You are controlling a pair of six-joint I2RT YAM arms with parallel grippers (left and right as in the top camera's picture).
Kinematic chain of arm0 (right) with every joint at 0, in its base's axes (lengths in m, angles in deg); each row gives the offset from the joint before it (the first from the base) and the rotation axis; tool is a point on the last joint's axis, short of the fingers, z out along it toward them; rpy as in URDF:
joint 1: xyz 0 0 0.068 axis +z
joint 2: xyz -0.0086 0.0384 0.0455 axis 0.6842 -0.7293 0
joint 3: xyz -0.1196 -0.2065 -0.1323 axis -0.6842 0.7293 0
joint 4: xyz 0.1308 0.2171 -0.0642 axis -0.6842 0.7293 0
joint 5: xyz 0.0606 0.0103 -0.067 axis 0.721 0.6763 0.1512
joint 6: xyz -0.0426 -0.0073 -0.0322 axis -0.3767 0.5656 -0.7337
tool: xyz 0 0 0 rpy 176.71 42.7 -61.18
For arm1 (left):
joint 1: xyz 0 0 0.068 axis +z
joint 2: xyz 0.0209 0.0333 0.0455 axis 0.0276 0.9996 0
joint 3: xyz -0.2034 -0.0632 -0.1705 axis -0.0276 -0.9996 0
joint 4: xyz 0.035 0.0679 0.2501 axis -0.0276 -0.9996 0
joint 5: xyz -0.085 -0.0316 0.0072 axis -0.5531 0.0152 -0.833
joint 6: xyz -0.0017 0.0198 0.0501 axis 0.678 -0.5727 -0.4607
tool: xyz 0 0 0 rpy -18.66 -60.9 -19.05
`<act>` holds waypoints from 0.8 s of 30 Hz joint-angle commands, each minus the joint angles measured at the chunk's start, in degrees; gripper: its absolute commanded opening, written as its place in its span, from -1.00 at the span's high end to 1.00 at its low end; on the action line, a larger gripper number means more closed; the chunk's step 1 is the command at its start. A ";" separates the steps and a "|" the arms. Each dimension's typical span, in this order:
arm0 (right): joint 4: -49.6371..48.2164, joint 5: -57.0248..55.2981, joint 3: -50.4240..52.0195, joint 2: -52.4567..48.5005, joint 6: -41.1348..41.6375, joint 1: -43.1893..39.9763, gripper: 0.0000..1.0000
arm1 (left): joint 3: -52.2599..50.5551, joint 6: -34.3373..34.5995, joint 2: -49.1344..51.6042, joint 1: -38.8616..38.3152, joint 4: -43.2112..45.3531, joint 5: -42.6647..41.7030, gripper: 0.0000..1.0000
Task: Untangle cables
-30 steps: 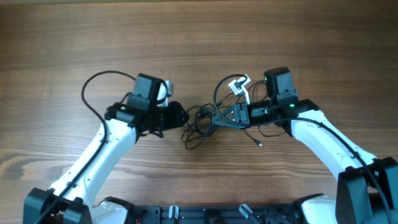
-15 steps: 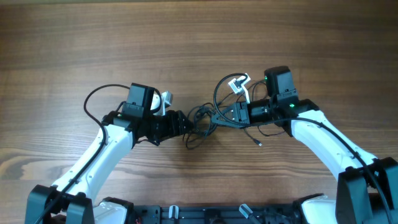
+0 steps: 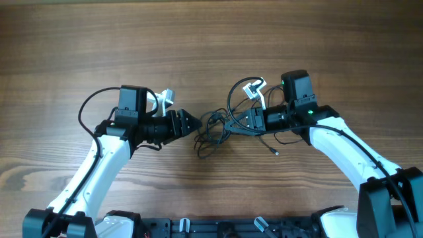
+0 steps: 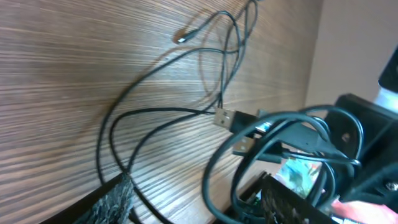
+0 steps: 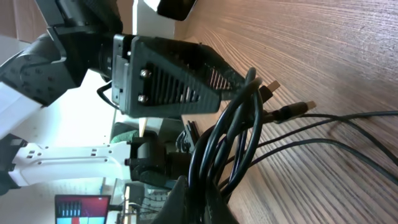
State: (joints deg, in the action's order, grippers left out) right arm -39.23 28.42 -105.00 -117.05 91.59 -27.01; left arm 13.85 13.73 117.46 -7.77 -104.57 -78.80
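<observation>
The right jaws are clamped on a bunch of black loops of the cables [image 5: 211,143], which pass between the ribbed black fingers [image 5: 168,74] in the right wrist view. Two silvery plugs [image 4: 227,117] stick out of this bunch, well above the wooden worktop [image 3: 211,39]. From the grip the cords spill leftward into a loose tangle hanging in the air between the two arms. One loop arcs up behind the right jaws, and a thin strand trails off to a small plug end [image 3: 275,153] lying nearer the robot's base.

The left jaws are spread apart and hold nothing, their tips just beside the tangle's left edge. The right arm [image 3: 337,142] reaches in from the lower right with its wrist turned toward the centre. The left arm [image 3: 106,158] comes in from the lower left, its wrist pointing at the tangle.
</observation>
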 commanded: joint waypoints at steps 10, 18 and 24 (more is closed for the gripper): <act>-2.84 10.25 0.13 1.22 0.42 -0.11 0.91 | -0.31 0.39 6.16 -10.91 3.48 16.65 0.12; -13.11 18.32 0.13 1.22 5.99 -0.13 0.91 | -0.31 2.36 5.49 -6.32 4.55 18.03 0.92; -6.38 -17.73 0.15 1.22 14.64 -0.13 0.91 | -0.31 1.88 -4.42 3.15 -1.31 15.58 0.92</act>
State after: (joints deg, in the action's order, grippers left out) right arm -49.31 24.61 -104.06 -117.18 102.91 -26.18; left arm 14.77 15.50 116.72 -7.72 -105.10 -68.79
